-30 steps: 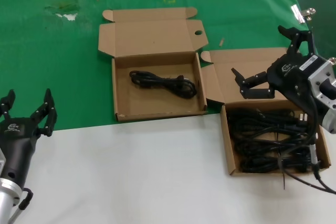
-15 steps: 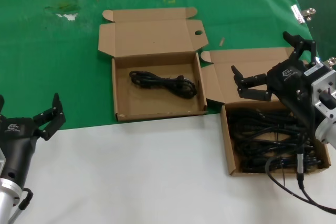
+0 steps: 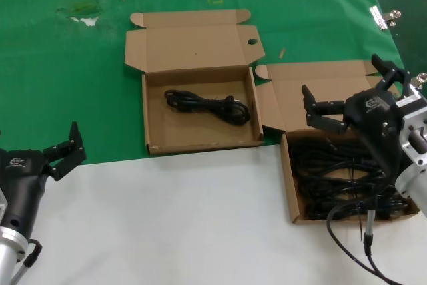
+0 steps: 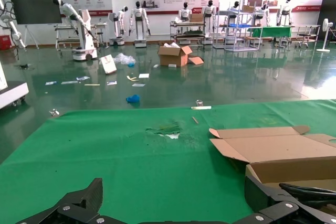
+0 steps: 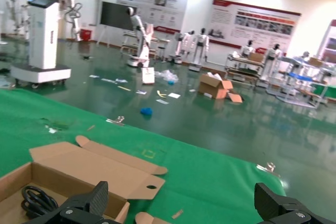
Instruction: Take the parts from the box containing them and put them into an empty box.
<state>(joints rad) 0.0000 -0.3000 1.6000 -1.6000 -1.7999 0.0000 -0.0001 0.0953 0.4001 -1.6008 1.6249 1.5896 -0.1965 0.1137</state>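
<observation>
Right claw (image 3: 352,91) is hovering spread and empty over the full box (image 3: 293,191) at the table's right edge. One cable (image 3: 208,106) is lying in the receiving box (image 3: 152,115) mid-table; most cables (image 3: 333,171) are awaiting transfer. Left claw (image 3: 64,151) is idling open at the near-left corner.

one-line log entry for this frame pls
right hand: open, empty, over full box | left hand: open, idle, near table edge | other box: one cable inside

Black clawed right tool (image 3: 352,98), silver wrist, black cables

green-and-white table (image 3: 187,218), two open boxes (image 3: 200,108)
</observation>
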